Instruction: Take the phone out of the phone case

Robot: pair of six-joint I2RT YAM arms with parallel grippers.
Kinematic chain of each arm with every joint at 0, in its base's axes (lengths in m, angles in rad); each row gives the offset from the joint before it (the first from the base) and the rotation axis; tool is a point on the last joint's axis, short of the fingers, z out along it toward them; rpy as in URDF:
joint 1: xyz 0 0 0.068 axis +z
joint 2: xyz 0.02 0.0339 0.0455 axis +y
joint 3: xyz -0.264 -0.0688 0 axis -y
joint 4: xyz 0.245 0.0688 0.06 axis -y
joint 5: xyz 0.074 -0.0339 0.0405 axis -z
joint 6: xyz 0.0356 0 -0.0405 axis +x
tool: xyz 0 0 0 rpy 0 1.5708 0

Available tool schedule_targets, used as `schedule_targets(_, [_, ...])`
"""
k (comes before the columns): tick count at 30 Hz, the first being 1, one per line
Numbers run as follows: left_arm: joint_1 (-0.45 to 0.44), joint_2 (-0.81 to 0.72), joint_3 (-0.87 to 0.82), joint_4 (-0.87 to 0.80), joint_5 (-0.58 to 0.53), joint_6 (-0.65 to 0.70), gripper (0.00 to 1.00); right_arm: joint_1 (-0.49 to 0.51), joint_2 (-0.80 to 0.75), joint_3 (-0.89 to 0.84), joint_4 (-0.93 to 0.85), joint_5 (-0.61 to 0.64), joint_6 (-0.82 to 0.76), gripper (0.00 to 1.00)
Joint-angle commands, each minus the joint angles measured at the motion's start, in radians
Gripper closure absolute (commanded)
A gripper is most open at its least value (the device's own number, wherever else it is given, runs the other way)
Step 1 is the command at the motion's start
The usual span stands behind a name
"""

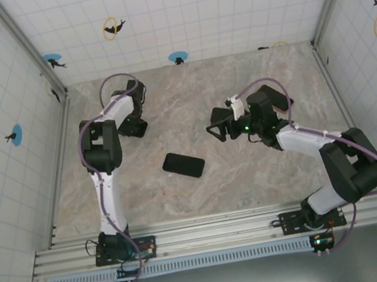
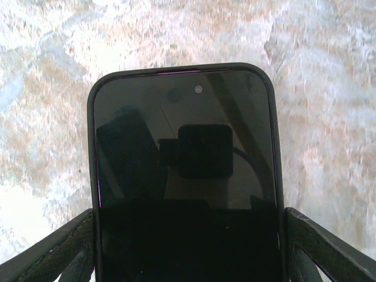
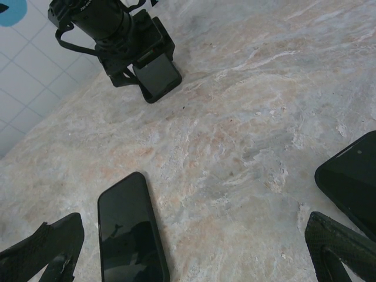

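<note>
The left gripper (image 2: 188, 220) flanks the phone case (image 2: 276, 147); if it clamps, I cannot tell. The right gripper (image 1: 216, 125) is released, another phone (image 3: 130, 235) beside it.

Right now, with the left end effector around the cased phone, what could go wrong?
The left end effector straddles the middle of the cased phone, but a pinch there may let it pivot or slip. The right end effector hangs open; reaching across, it might knock the black phone lying mid-table.
</note>
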Motion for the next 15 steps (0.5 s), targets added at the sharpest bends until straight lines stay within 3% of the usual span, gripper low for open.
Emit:
schedule_targets(1, [-0.002,-0.062,-0.059,0.045,0.108,0.050,0.41,-0.004,-0.015,-0.024,0.064,-0.023,0.034,0.01])
schedule_targets(15, [-0.023,-0.320,-0.253,0.219,0.164,0.183,0.45,0.020,0.007,-0.088,0.279,-0.051,0.228,0.01])
